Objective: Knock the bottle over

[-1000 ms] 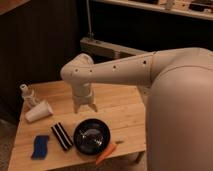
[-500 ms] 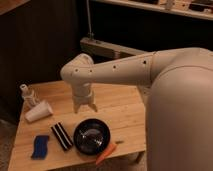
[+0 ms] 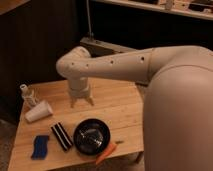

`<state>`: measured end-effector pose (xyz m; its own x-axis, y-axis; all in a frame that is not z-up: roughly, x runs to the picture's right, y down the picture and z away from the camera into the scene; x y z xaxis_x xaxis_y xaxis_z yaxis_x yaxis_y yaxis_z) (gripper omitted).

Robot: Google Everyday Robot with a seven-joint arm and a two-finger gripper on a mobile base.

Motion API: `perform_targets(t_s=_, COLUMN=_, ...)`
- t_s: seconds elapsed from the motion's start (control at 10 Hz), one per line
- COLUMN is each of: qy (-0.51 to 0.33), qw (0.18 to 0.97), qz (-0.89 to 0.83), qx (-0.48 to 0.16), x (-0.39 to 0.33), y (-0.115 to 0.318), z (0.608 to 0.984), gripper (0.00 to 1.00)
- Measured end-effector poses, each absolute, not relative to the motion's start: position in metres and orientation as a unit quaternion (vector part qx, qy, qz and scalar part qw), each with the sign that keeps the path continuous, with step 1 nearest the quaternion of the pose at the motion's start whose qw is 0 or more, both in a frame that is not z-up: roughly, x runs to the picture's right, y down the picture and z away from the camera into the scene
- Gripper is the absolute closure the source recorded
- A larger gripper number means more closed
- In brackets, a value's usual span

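The bottle (image 3: 27, 94) stands upright at the table's (image 3: 120, 107) left edge, just behind a white cup (image 3: 39, 112) lying on its side (contents of both cannot be told), while the gripper (image 3: 81, 102) hangs over mid-table, fingers spread and pointing down, beyond a black bowl (image 3: 92, 136).

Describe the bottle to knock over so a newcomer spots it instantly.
On the wooden table, look to its far left edge, left of the pincer hanging over the middle. The bottle stands upright behind the white cup, slimmer, with a narrow capped neck.
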<state>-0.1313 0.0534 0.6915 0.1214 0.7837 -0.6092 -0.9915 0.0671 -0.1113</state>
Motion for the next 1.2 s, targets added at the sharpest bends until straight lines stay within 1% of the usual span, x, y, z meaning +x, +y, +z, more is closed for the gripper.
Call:
perform_targets(t_s=0.2, qy=0.186, qw=0.722, qz=0.614, qx=-0.259, x=-0.178, y=0.020, z=0.681, gripper=0.35)
perform_targets(t_s=0.5, qy=0.163, qw=0.751, qz=0.584, qx=-0.260, x=-0.251, y=-0.020, z=0.671, gripper=0.35)
perform_targets(t_s=0.8, qy=0.122, qw=0.778, qz=0.554, qx=-0.270, x=-0.322, y=-0.061, z=0.663, gripper=0.35)
perform_targets(t_s=1.0, qy=0.097, qw=0.789, qz=0.540, qx=-0.277, x=-0.355, y=-0.077, z=0.660, gripper=0.35)
perform_targets(t_s=1.2, qy=0.089, qw=0.792, qz=0.535, qx=-0.279, x=-0.364, y=-0.082, z=0.658, gripper=0.35)
